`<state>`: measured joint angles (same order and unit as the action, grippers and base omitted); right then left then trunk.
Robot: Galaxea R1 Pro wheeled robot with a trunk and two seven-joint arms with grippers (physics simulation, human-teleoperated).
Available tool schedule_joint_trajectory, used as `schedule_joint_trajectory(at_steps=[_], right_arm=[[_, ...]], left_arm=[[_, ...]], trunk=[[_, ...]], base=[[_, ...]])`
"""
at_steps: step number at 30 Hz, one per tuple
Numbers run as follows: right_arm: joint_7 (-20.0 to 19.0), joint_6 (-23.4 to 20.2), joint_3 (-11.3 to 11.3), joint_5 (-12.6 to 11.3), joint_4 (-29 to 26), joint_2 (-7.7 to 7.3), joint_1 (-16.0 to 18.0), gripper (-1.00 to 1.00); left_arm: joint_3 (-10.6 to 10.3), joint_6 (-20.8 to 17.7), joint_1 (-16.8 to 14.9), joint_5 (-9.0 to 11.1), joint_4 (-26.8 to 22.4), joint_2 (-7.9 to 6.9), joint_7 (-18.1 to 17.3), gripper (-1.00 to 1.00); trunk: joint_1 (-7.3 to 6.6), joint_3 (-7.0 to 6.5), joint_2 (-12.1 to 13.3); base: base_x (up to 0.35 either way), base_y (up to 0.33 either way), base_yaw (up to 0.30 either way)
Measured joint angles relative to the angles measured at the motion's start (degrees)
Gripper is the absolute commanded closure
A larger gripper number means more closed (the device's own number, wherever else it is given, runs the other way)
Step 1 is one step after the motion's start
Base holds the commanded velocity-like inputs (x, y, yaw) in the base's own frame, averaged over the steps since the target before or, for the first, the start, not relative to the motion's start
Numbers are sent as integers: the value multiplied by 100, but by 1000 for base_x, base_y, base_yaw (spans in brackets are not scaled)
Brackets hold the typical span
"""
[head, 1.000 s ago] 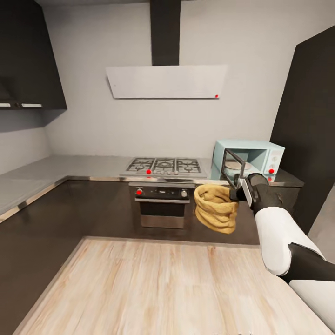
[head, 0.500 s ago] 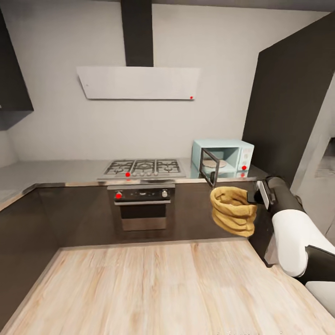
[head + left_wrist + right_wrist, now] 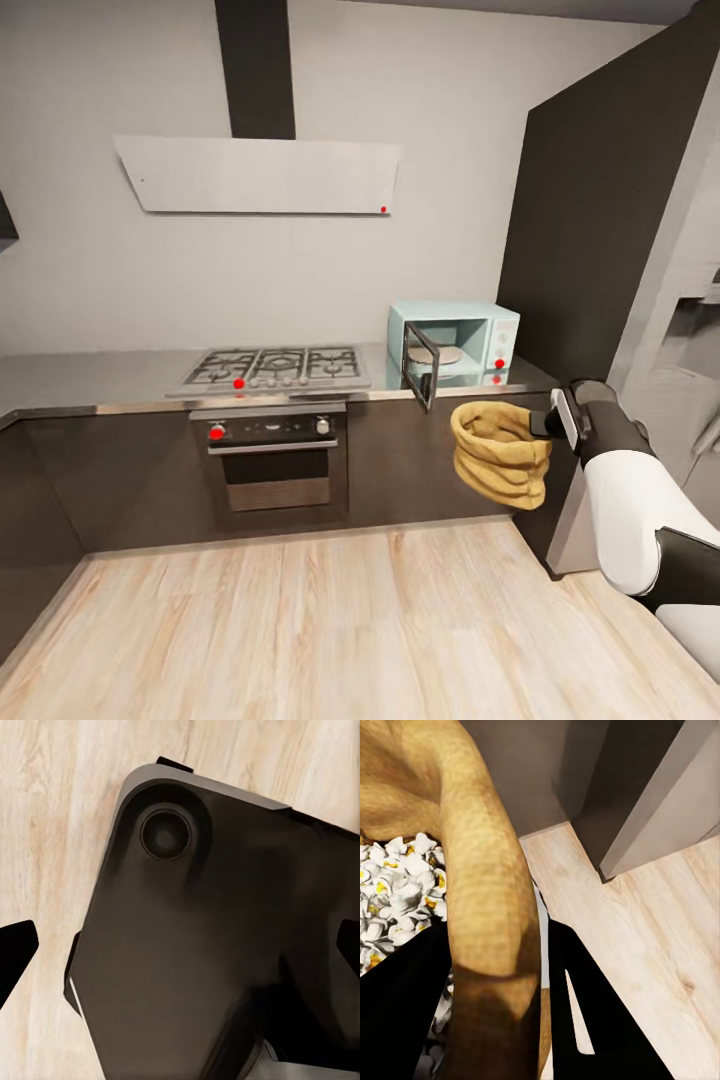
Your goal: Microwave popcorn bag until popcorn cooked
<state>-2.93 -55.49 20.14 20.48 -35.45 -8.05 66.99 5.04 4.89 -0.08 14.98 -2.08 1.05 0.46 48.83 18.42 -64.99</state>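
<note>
Head view: the right tool (image 3: 548, 422) is gripping the popcorn bag (image 3: 499, 451) by its rolled rim, so the bag is hanging in the air in front of the dark cabinets, just below the surface (image 3: 90, 375) edge. The microwave (image 3: 455, 343) is sitting on that surface with its door swung open, up and left of the bag.

Left wrist view: the left tool (image 3: 180, 945) is pointing down at the wooden floor (image 3: 52, 832), can't tell if it's open or closed.

Right wrist view: fingers (image 3: 600, 1020) are clamping the bag wall (image 3: 484, 892), and fluffy white popcorn (image 3: 397, 889) is showing inside. Looks like the carry-to-microwave step, though the popcorn looks popped already. Next move probably needs lifting the bag up to the opening.
</note>
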Motion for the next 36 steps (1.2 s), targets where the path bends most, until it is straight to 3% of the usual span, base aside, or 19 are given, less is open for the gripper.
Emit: schedule_joint_trajectory(at_steps=[15,36], right_arm=[[-15,-50,0,10,-6,-4,-3,100],[9,-60,3,18,-17,-47,-2,100]], left_arm=[[-14,-51,0,-123,0,25,6,-100],[-11,-32,0,-115,2,25,9,-100]], trunk=[[-3,0,0],[-2,0,0]], base=[[286,-13,0],[265,-236,30]])
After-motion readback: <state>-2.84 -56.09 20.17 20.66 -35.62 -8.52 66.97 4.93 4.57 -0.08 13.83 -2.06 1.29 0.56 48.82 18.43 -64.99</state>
